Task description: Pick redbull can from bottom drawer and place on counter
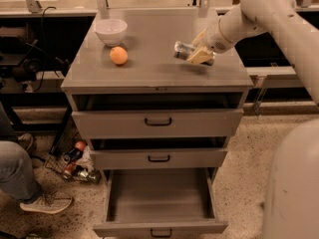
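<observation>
My gripper [198, 55] clamps the redbull can [182, 49] above the counter [149, 34] at 3 o'clock. Its markings are unreadable.

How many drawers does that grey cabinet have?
3, stacked under the flat grey counter: the shallow top drawer and middle drawer, each slightly open, and the deep bottom drawer, pulled far out. The gripper holds a slim silver can over the counter.
</observation>
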Robot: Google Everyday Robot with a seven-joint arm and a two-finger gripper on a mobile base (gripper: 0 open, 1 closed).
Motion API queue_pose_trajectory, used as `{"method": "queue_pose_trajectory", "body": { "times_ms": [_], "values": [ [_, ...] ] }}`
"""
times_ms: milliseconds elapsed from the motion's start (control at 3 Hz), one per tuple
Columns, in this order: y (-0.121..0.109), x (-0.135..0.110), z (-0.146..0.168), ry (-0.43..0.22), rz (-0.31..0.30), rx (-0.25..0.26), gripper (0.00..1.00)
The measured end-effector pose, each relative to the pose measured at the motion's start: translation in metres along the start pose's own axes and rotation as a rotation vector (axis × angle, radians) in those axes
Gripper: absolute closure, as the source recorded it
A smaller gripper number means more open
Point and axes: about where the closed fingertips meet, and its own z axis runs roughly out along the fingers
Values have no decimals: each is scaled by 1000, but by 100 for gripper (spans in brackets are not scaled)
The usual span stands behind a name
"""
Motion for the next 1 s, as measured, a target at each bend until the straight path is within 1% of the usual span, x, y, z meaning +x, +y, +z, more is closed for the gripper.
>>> {"method": "queue_pose_trajectory", "body": {
  "times_ms": [333,667,1000],
  "values": [
    [1,1,19,-3,17,-32,100],
    [0,2,29,-16,40,-57,82],
    [-6,2,28,-48,67,-63,51]
  ]
}}
